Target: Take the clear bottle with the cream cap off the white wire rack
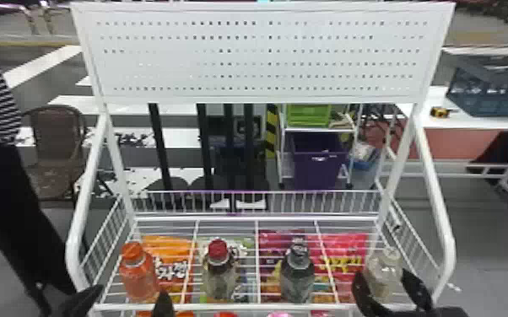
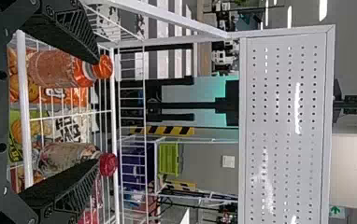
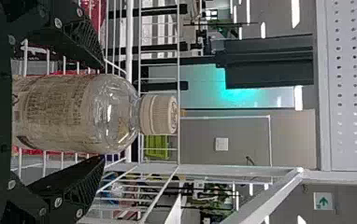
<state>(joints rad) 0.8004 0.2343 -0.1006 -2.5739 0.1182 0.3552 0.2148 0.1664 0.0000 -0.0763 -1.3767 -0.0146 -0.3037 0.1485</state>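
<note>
A: Surface?
B: White wire rack (image 1: 257,218), several bottles stood in a row, snack bags (image 1: 341,253) seen below through the wires. Perforated white panel (image 1: 261,63) mounted at 12 o'clock in the head view.
A: Room?
B: Wicker chair (image 1: 57,139) seen at 9 o'clock; purple bin (image 1: 318,164) at 3, close to centre; green crate (image 1: 309,115) set above it; blue-grey crate (image 1: 506,92) between 2 and 3.
A: Clear bottle?
B: The clear bottle with the cream cap (image 1: 386,272) is found upright between 4 and 5 o'clock, at the rack's end. The right gripper (image 1: 383,278) is placed around it, fingers apart, one on each side. Whether it is touched cannot be told.
A: Other one?
B: Left gripper (image 1: 130,293), between 7 and 8, fingers spread, nothing held. Partly cut off by the bottom edge.
A: Hidden bits?
B: Clear bottle's base is covered in the right wrist view, so contact with the wires can't be confirmed. Items at the head view's bottom edge are cropped; bag prints are broken up by wires.
</note>
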